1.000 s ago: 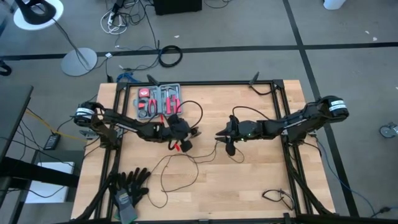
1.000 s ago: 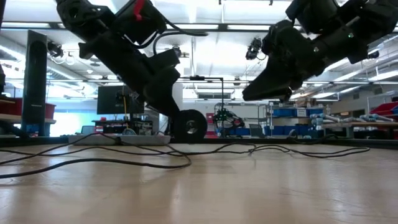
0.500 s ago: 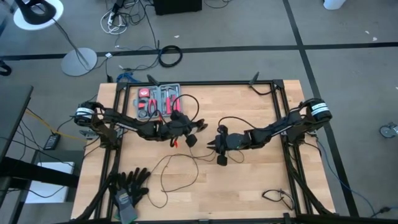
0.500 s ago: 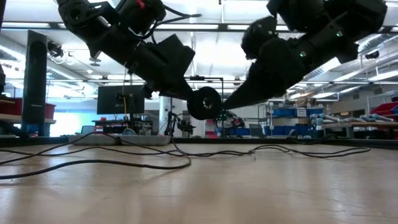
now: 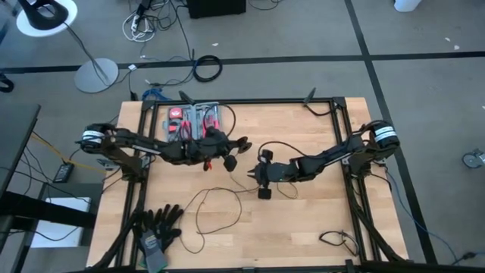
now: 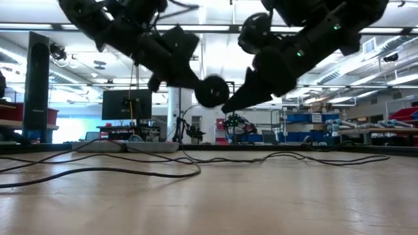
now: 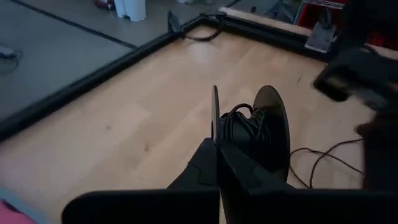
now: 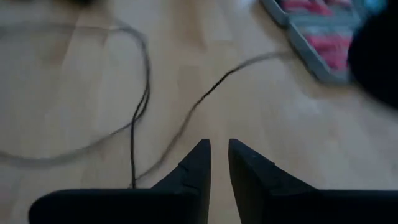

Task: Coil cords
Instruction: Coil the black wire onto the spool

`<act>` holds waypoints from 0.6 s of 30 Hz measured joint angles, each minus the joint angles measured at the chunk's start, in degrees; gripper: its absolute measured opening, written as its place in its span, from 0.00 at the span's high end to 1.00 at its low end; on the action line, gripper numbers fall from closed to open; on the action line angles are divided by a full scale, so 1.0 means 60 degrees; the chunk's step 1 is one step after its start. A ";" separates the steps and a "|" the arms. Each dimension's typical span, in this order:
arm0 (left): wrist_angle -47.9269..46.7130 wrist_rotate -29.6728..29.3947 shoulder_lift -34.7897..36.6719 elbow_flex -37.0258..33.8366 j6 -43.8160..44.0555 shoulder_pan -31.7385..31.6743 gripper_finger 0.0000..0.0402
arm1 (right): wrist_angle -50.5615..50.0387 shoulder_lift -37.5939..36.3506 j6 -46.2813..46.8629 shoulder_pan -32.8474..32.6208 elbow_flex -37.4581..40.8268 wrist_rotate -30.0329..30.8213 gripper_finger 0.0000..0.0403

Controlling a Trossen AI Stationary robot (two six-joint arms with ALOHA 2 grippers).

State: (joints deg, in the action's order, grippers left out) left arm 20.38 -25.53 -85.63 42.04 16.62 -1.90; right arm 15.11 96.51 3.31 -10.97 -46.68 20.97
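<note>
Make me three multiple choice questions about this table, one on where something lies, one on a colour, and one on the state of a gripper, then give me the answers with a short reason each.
1. Where do the black gloves lie on the table in the high view?
A. near the bottom left corner
B. near the top right corner
C. dead centre

2. What colour are most handles in the tool case?
A. green
B. red or pink
C. yellow

3. How is the left gripper?
A. wide open over bare wood
B. out of every view
C. shut on the cord's disc

Answers:
1. A, the gloves sit by the left edge, nearest the bottom.
2. B, red and pink show in the open case.
3. C, the left wrist view shows the fingers pressed together with the wound disc at their tips.
</note>
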 joint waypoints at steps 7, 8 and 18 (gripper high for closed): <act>0.0158 -0.0093 0.0848 0.0007 -0.0669 -0.0021 1.00 | 0.0925 0.0000 0.2936 0.0252 -0.0071 -0.0032 0.87; 0.0162 -0.0093 0.0906 0.0007 -0.0695 -0.0021 1.00 | 0.1202 0.0078 0.2857 0.0276 -0.0075 -0.0032 0.86; 0.0260 -0.0070 0.0984 0.0007 -0.0732 0.0168 1.00 | 0.4414 0.1946 0.2263 0.0669 -0.0097 -0.0372 0.76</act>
State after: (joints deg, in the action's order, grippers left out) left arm 21.94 -25.95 -79.72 42.09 12.23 -0.89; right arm 41.59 108.19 16.89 -6.96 -47.27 18.74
